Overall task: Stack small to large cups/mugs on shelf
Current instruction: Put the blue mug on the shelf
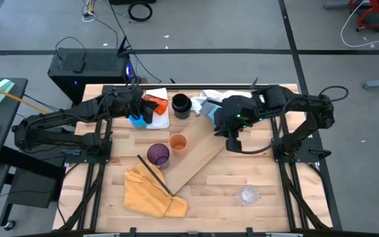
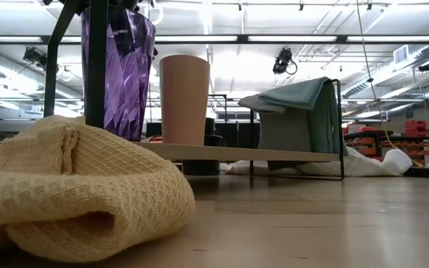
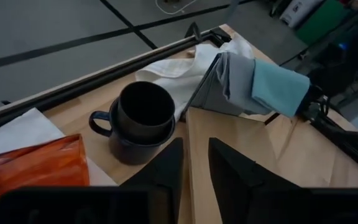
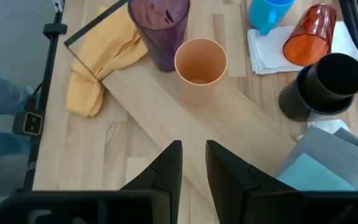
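Note:
The pale wooden shelf (image 1: 193, 161) lies slantwise across the table's middle. On its near-left end stand the purple cup (image 4: 159, 25) and the small orange cup (image 4: 200, 61), both upright on their bases. The black cup sits nested in a dark bluish mug (image 3: 142, 121) at the far middle. The red-orange tumbler (image 3: 36, 165) lies on its side on a white pad, beside the blue mug (image 1: 137, 120). My left gripper (image 3: 194, 168) hovers open over the pad, pointing at the black cup. My right gripper (image 4: 193, 165) hangs open above the shelf's far-right end.
A yellow cloth (image 1: 153, 194) with a black bar (image 1: 153, 174) across it lies at the near left. Grey and teal cloths (image 3: 253, 87) drape over a thin rack at the far right. A clear round thing (image 1: 247, 195) sits near the right front.

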